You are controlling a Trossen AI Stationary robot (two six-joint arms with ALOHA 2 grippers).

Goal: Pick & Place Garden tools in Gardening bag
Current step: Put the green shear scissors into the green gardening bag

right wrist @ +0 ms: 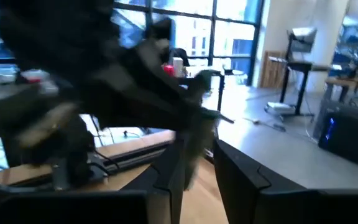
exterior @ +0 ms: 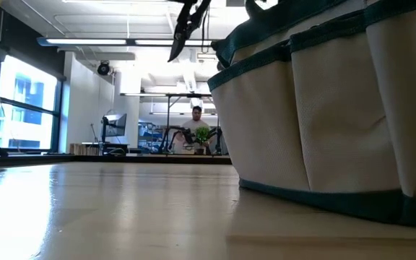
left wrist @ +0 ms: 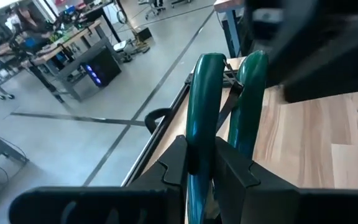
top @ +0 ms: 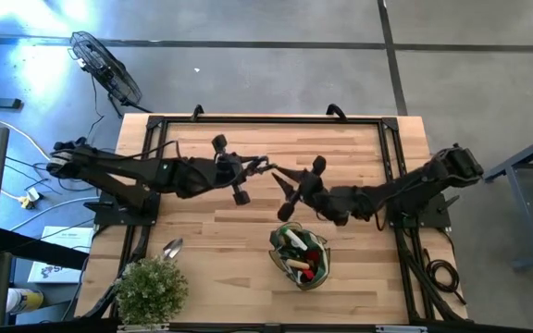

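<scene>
Bag (exterior: 323, 108) on wooden table (exterior: 85, 209); person (exterior: 196, 124), perhaps seated, beyond.

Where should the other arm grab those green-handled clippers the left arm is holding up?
Probably the free rounded ends of the two green handles of the clippers. The left gripper pinches them lower down, leaving the ends sticking out side by side and close together. The right gripper, facing it over mid-table, could come straight on and close across both.
</scene>
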